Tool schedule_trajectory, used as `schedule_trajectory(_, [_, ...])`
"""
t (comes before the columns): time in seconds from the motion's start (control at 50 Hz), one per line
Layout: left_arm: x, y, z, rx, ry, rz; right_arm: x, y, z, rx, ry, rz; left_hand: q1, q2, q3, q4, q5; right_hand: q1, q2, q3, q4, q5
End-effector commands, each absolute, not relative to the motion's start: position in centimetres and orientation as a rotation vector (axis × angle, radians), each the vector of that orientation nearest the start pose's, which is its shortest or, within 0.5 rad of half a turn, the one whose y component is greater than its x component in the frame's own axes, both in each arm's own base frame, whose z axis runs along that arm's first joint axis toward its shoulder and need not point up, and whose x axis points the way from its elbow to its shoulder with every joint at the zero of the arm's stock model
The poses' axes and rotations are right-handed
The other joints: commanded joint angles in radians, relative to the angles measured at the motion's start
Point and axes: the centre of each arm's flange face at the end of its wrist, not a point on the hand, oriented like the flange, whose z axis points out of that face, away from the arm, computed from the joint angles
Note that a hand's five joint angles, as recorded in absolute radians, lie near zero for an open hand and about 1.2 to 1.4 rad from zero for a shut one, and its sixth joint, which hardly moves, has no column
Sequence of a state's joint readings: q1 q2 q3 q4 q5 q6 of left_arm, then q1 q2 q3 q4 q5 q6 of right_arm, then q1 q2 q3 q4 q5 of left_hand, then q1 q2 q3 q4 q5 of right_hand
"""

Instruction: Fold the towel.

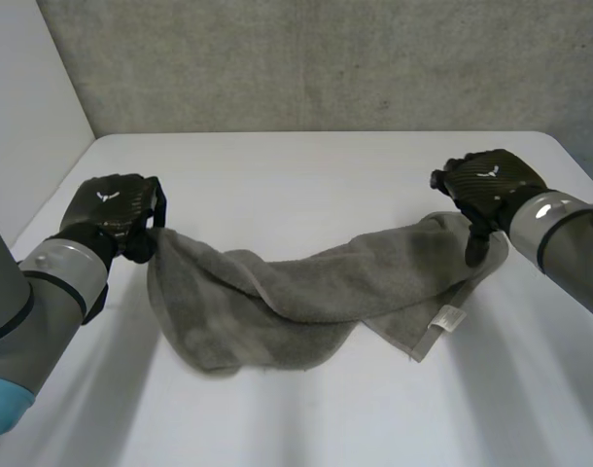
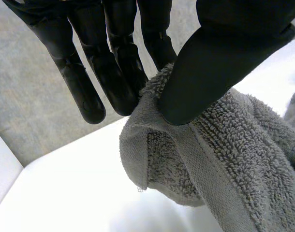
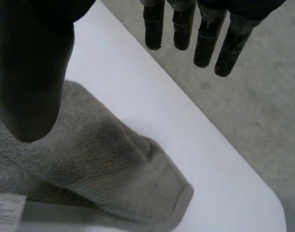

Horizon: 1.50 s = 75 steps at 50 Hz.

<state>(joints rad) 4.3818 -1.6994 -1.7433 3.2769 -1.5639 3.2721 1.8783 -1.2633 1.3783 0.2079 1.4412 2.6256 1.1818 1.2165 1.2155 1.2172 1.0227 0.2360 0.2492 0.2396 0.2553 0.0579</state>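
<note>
Head view: a grey towel [image 1: 306, 292] sags across the white table [image 1: 296, 165], its bulk heaped toward 7 o'clock and a white label [image 1: 448, 318] at 4 o'clock. At 9 o'clock the left hand [image 1: 112, 209] pinches 1 corner between thumb [image 2: 210, 67] and fingers [image 2: 116, 82]. At 3 o'clock the right hand [image 1: 491, 185] is over the opposite corner, fingers straight, gripping nothing. A concrete wall [image 1: 326, 58] stands at 12 o'clock.

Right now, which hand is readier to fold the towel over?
Probably the left hand: it pinches a towel corner between thumb and fingers. The right hand hangs open over the other end, gripping nothing.
</note>
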Motion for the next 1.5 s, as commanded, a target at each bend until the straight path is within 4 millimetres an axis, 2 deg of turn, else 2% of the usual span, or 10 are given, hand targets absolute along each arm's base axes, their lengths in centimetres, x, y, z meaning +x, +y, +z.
schedule_trajectory(0.02, [-21.5, -27.0, 22.2, 0.507, 2.437, -2.084, 23.0, -24.1, 24.7, -1.054, 2.293, -1.738, 0.214, 0.180, 0.181, 0.179, 0.199, 0.230, 0.217, 0.226, 0.210, 0.233])
schedule_trajectory(0.04, [-21.0, -27.4, 22.1, 0.483, 2.431, -2.083, 23.0, -24.1, 24.7, -1.055, 2.293, -1.737, 0.214, 0.180, 0.181, 0.179, 0.199, 0.231, 0.217, 0.227, 0.211, 0.234])
schedule_trajectory(0.08, [-20.9, -27.6, 21.9, 0.475, 2.432, -2.077, 22.9, -22.2, 22.7, -1.087, 2.291, -1.595, 0.214, 0.180, 0.181, 0.179, 0.199, 0.257, 0.244, 0.253, 0.238, 0.261])
schedule_trajectory(0.2, [-20.8, -27.7, 21.4, 0.464, 2.446, -2.060, 23.0, -19.5, 19.2, -1.059, 2.293, -1.366, 0.214, 0.180, 0.181, 0.179, 0.199, 0.374, 0.361, 0.370, 0.355, 0.377])
schedule_trajectory(0.26, [-20.8, -27.7, 21.3, 0.463, 2.450, -2.057, 23.1, -19.5, 18.4, -1.013, 2.301, -1.332, 0.214, 0.180, 0.181, 0.179, 0.199, 0.433, 0.420, 0.430, 0.414, 0.437])
schedule_trajectory(0.3, [-20.7, -27.7, 21.3, 0.463, 2.448, -2.059, 23.5, -20.0, 16.1, -0.955, 2.320, -1.282, 0.214, 0.180, 0.181, 0.179, 0.199, 0.492, 0.478, 0.488, 0.472, 0.495])
schedule_trajectory(0.34, [-20.7, -27.7, 21.3, 0.459, 2.449, -2.059, 23.5, -20.3, 15.5, -0.939, 2.331, -1.283, 0.214, 0.180, 0.181, 0.179, 0.199, 0.521, 0.508, 0.517, 0.502, 0.525])
schedule_trajectory(0.42, [-20.7, -27.5, 21.0, 0.459, 2.459, -2.048, 23.6, -20.6, 14.4, -0.940, 2.317, -1.299, 0.214, 0.180, 0.181, 0.179, 0.199, 0.413, 0.400, 0.410, 0.394, 0.417])
schedule_trajectory(0.76, [-20.6, -27.4, 20.5, 0.457, 2.449, -2.061, 24.0, -22.7, 12.3, -0.951, 2.252, -1.451, 0.214, 0.180, 0.181, 0.179, 0.199, 0.231, 0.217, 0.227, 0.211, 0.234])
schedule_trajectory(1.5, [-20.6, -27.1, 20.0, 0.464, 2.461, -2.046, 24.7, -25.6, 11.1, -1.018, 2.242, -1.540, 0.214, 0.180, 0.181, 0.179, 0.199, 0.501, 0.488, 0.497, 0.481, 0.504])
